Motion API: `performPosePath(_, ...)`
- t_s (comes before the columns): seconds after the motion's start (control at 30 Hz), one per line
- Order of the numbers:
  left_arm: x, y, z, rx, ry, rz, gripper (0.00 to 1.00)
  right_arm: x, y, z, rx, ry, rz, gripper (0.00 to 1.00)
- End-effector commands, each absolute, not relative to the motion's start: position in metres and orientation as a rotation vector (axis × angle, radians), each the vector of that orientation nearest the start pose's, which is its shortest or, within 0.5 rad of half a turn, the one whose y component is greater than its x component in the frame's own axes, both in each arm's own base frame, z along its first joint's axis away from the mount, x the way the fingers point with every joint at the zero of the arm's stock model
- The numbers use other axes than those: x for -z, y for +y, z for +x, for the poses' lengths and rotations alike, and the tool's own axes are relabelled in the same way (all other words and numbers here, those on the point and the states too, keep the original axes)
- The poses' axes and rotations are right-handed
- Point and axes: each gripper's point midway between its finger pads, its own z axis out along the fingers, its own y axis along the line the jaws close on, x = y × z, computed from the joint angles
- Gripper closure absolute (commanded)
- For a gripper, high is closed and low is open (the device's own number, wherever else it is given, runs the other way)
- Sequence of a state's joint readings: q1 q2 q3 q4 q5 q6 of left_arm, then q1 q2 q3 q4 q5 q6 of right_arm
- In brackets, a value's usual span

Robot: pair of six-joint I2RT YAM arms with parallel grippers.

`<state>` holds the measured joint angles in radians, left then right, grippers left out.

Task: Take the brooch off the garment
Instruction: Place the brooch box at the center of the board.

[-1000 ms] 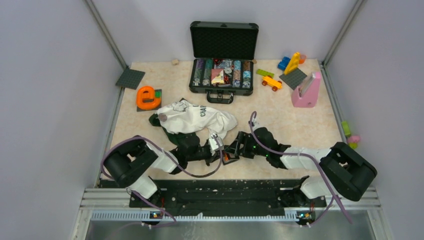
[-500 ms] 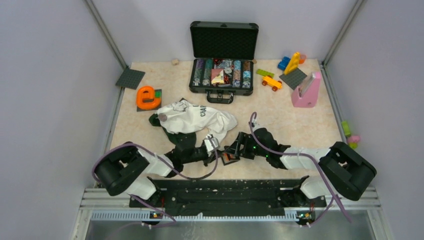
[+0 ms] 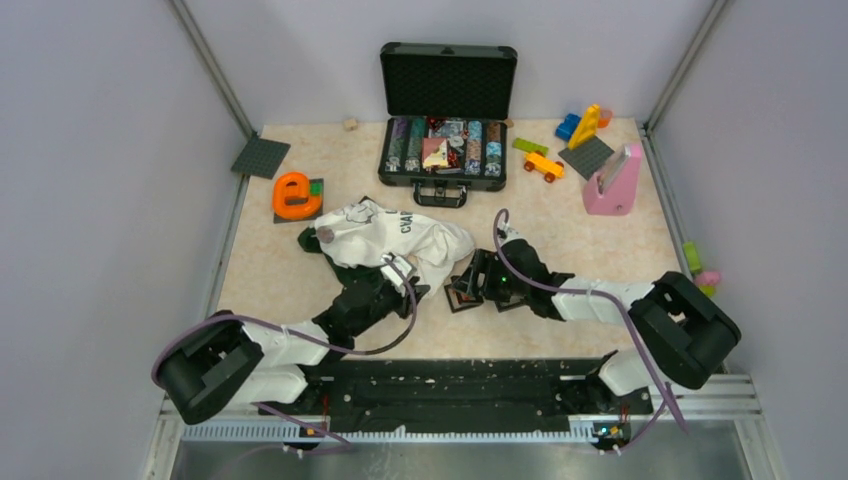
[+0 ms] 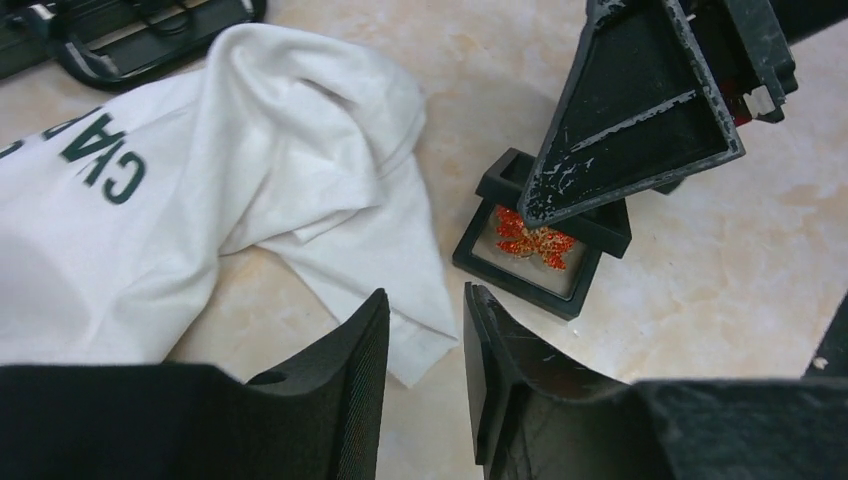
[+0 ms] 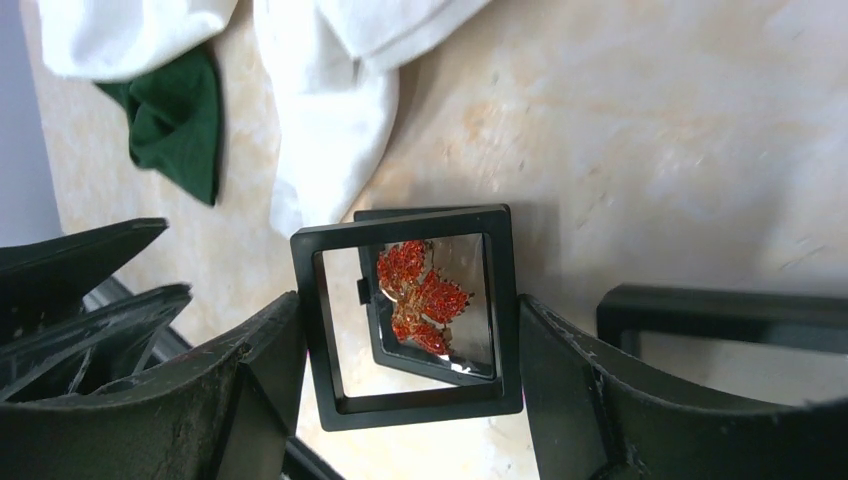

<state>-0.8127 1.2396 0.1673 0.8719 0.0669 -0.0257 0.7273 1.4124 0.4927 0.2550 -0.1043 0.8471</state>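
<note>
The brooch (image 4: pixel 535 240), small, orange-red and shaped like leaves, is seen lying in a little black tray (image 4: pixel 510 285) on the desk (image 5: pixel 650 130). The tray is set just beside the loose edge of the garment (image 4: pixel 250 170), and the brooch is not touching the cloth. The garment is white with dark letters on it, and it is crumpled in a heap in the middle of the desk. A dark green bit of cloth (image 5: pixel 175 120) is seen at its side. A square black frame (image 5: pixel 420 410) is held between the two fingers of the right tool (image 5: pixel 410 305). One finger is pressed on each side of the frame, so this tool is closed on it. The brooch can be looked at through the frame's middle. The frame seems to be lifted a little above the tray, but that is hard to tell. The left tool (image 4: pixel 427 310) is held low over the desk, close to the garment's edge and near the tray. Its fingers are parted a little, and nothing is held between them. At the back of the desk an open black case (image 3: pixel 445 150) is placed. A big orange letter "e" (image 3: pixel 292 195) is found to its left, and a small orange toy car (image 3: pixel 543 165) to its right.
</note>
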Motion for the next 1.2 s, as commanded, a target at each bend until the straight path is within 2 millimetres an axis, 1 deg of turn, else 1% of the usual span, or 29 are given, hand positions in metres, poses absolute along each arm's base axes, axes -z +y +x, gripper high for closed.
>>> performPosePath(0.0, -0.105, -0.231, 0.245, 0.575, 1.651, 0.496, 0.59, -0.049, 0.261, 0.261, -0.807, 2.376, 0.073, 0.59)
performPosePath(0.07, -0.107, -0.224, 0.247, 0.556, 1.650, 0.447, 0.55, -0.052, 0.258, 0.272, -0.774, 2.364, 0.070, 0.59)
performPosePath(0.13, -0.108, -0.221, 0.247, 0.550, 1.649, 0.432, 0.51, -0.050, 0.251, 0.281, -0.710, 2.369, 0.061, 0.59)
performPosePath(0.33, -0.106, -0.218, 0.249, 0.523, 1.659, 0.431, 0.51, -0.047, 0.226, 0.310, -0.538, 2.368, 0.071, 0.58)
performPosePath(0.63, -0.110, -0.212, 0.249, 0.505, 1.644, 0.422, 0.49, -0.046, 0.189, 0.348, -0.376, 2.356, 0.128, 0.58)
performPosePath(0.93, -0.112, -0.207, 0.251, 0.488, 1.650, 0.385, 0.47, -0.044, 0.136, 0.374, -0.212, 2.336, 0.215, 0.58)
performPosePath(1.13, -0.114, -0.200, 0.254, 0.468, 1.653, 0.331, 0.41, -0.039, 0.112, 0.387, -0.135, 2.334, 0.259, 0.56)
performPosePath(1.17, -0.114, -0.198, 0.254, 0.465, 1.654, 0.320, 0.40, -0.036, 0.107, 0.385, -0.108, 2.350, 0.262, 0.55)
